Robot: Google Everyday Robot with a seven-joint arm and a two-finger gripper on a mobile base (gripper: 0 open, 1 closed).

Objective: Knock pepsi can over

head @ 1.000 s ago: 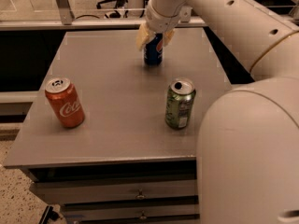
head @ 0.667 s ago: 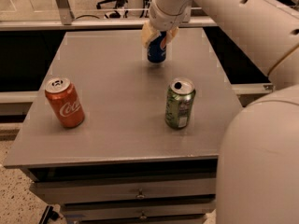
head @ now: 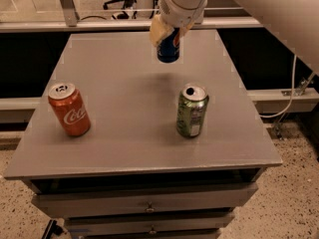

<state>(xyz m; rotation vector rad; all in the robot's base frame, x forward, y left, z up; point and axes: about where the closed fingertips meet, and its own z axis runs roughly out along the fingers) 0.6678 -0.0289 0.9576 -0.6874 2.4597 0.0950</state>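
Camera view | gripper (head: 170, 31) at table (head: 124, 83) far edge, middle, over top of pepsi can (head: 168, 51) | can between jaws, long axis vertical | jaws gripping | Coca-Cola can (head: 70, 109) near left edge, green can (head: 192, 112) right of centre, both upright | drawers (head: 149, 208) shut, contents unseen

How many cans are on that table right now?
2. The pepsi can is held above the table, far centre, in the pincer; the Coca-Cola can near left; the green can near right. No others visible.
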